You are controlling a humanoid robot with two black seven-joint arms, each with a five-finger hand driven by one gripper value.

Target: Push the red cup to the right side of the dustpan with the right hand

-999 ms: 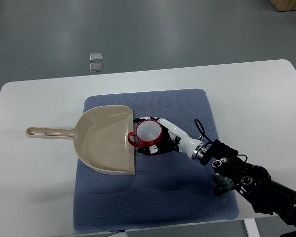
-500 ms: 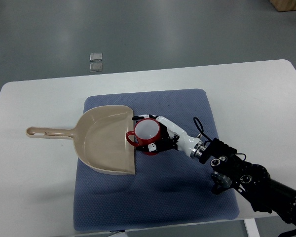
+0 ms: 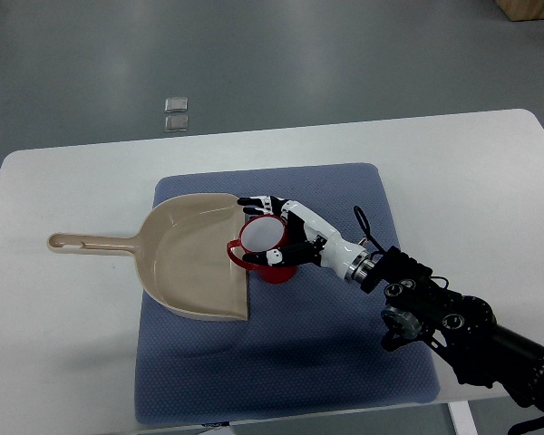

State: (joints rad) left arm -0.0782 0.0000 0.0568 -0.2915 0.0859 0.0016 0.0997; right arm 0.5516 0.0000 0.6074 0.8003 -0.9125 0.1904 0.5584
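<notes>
A white table [image 3: 91,362] carries a blue-grey mat [image 3: 344,362] at its centre. On the mat lies a beige dustpan [image 3: 190,258], its handle pointing to 9 o'clock and running off the mat onto the bare table, its open straight edge facing 3 o'clock.

The red cup [image 3: 265,246] stands just at the dustpan's open edge, at 3 o'clock from the pan's middle. It looks tilted, its white interior facing up and somewhat toward the camera. Its red handle points to about 8 o'clock and overlaps the pan's edge. Whether the base sits wholly on the mat or partly on the pan's lip cannot be told.

The right hand [image 3: 286,237] reaches in from 4 o'clock, its black arm entering from the lower right corner of the picture. The hand is white with black finger segments. The fingers [image 3: 258,201] are spread apart, not closed around the cup: some extend along the cup's far side at 12 o'clock, toward the pan's upper corner, and one digit crosses the near side of the cup at about 5 o'clock. The palm side rests against the cup's right wall at 3 o'clock. Contact is a cradling touch on the cup, with no clamped grip visible.

On the grey floor beyond the table, at 11 o'clock, sit two small square plates [image 3: 176,113].
</notes>
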